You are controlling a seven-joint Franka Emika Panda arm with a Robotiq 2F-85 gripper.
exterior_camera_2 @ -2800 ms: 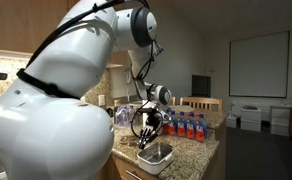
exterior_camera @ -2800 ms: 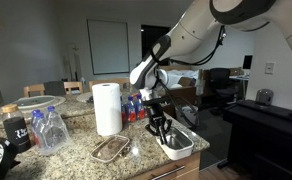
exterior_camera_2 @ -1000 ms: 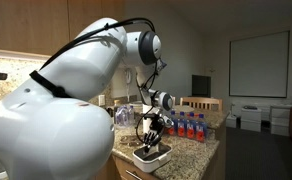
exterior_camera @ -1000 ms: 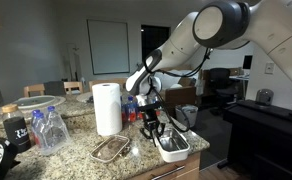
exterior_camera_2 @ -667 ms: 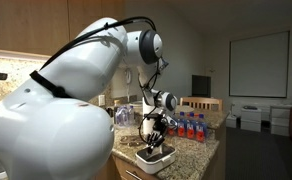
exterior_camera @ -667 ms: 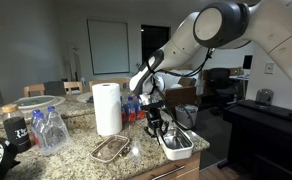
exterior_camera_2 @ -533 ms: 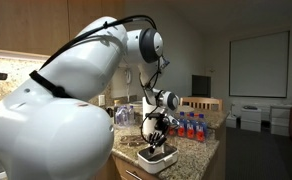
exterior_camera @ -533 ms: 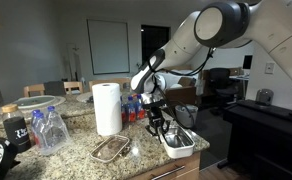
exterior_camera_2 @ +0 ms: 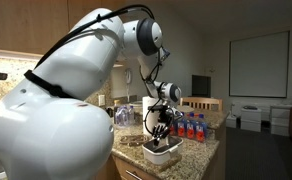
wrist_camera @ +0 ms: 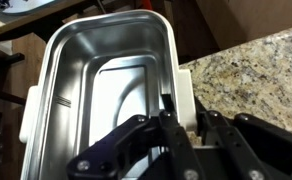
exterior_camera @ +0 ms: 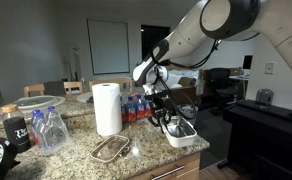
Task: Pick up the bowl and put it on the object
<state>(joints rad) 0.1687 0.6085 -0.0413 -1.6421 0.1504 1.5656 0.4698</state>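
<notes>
The bowl is a small white rounded-square one with a greyish metal inside, hanging just above the granite counter. My gripper is shut on its rim. The wrist view shows the gripper with one finger inside and one outside the bowl at its right wall. In an exterior view the bowl hangs under the gripper near the counter's edge. The object, a flat oval tray with a brownish rim, lies on the counter to the left of the bowl, in front of the paper towel roll.
A tall white paper towel roll stands behind the tray. Clear water bottles and a dark bottle sit further left. Red-labelled bottles line the back. The counter edge runs close under the bowl.
The gripper has shifted slightly at about the same height, carrying the bowl along just above the counter. Its hold on the rim is unchanged.
</notes>
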